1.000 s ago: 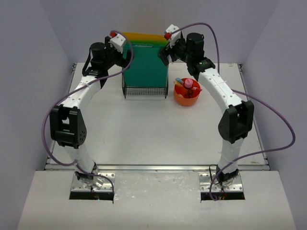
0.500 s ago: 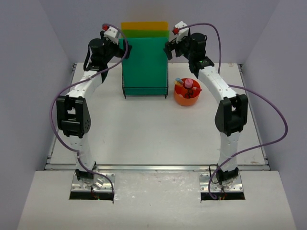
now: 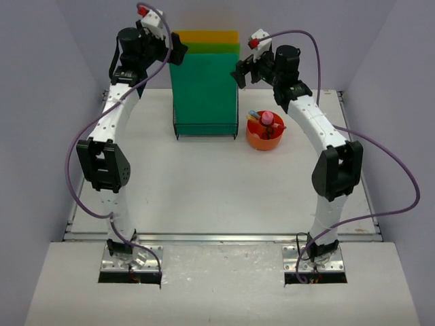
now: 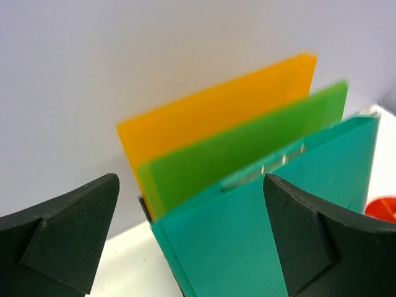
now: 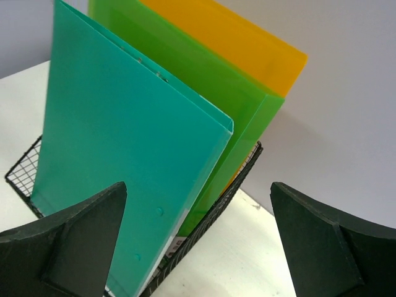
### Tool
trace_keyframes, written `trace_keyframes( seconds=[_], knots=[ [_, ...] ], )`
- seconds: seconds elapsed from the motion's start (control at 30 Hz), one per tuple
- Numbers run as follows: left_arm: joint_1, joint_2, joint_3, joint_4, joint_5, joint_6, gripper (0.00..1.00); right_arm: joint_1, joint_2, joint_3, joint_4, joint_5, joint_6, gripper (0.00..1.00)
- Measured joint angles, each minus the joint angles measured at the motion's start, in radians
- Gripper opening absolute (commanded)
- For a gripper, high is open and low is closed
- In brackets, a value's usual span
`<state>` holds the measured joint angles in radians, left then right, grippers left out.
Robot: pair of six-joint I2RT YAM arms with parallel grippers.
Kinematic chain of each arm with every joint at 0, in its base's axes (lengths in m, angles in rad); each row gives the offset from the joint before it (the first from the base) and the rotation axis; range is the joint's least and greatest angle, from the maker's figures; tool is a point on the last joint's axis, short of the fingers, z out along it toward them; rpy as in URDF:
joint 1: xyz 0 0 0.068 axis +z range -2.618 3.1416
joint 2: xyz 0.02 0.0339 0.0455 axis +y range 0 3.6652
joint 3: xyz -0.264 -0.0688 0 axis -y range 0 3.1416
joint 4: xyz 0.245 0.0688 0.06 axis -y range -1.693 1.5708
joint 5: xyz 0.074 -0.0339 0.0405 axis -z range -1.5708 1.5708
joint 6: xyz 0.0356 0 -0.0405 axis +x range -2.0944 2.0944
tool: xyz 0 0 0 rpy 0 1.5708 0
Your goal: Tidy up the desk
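The white desk (image 3: 204, 183) has a silver rail (image 3: 224, 236) along its near edge. A black wire-mesh rack (image 3: 204, 129) at the back holds three upright folders: teal (image 3: 204, 88) in front, green (image 3: 211, 47) behind it, orange (image 3: 204, 35) at the rear. My left gripper (image 3: 178, 49) is open and empty, high beside the folders' top left corner. My right gripper (image 3: 239, 71) is open and empty beside the teal folder's right edge. In the left wrist view the teal folder (image 4: 278, 204) shows between my fingers (image 4: 62, 235). The right wrist view shows the teal folder (image 5: 124, 154) and rack (image 5: 210, 223).
A round orange compartment tray (image 3: 265, 136) with pens and small items stands right of the rack, under my right arm; its edge shows in the left wrist view (image 4: 382, 207). Grey walls close in the back and both sides of the desk.
My left gripper has drawn back from the teal folder's top left corner. It has risen higher. The teal folder now stands upright in the rack on its own.
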<state>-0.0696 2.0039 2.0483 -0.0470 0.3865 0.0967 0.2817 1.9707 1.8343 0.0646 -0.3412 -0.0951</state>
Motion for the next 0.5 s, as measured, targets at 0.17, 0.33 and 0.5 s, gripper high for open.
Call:
trace_keyframes(
  seconds=[0.17,0.33,0.5],
  knots=[
    [0.008,-0.097,0.126,-0.223,-0.011,0.000,1.00,-0.013,-0.132,0.014,-0.174,0.018,-0.027,0.99],
    [0.024,-0.413,-0.281,-0.339,0.018,0.015,1.00,-0.132,-0.357,-0.137,-0.338,0.011,-0.021,0.99],
    [0.064,-0.520,-0.628,-0.420,0.063,0.010,1.00,-0.275,-0.584,-0.510,-0.459,0.004,-0.019,0.99]
  ],
)
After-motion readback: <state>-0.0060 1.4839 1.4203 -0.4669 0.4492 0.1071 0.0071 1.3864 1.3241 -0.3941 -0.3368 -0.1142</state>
